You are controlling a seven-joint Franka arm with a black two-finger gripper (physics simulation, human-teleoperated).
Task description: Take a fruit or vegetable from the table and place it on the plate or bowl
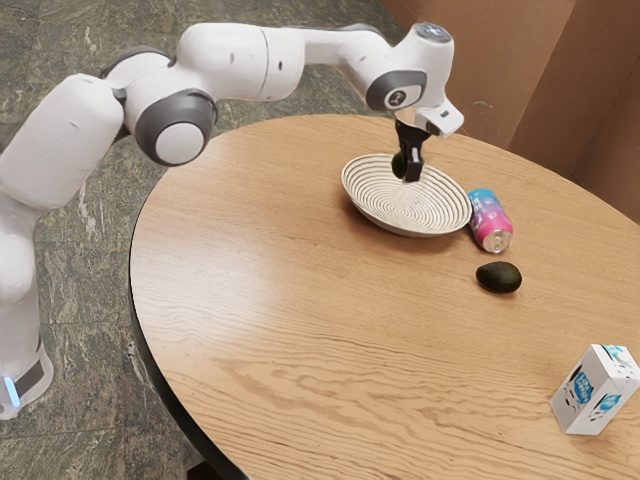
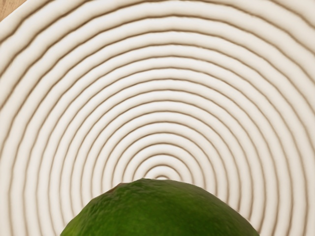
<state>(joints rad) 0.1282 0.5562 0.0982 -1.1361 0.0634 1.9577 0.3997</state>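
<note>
Lime sits clamped in the gripper, fingers closed on it; it hangs over the ribbed bowl, whose centre lies almost straight below; release likely needs only a short descent; the bowl stands on the bench.

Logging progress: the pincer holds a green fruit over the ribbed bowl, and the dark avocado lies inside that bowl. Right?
Not quite: the exterior view shows the dark avocado lying on the table, outside the ribbed bowl, near the can. The pincer does hold the green fruit over the bowl.
</note>
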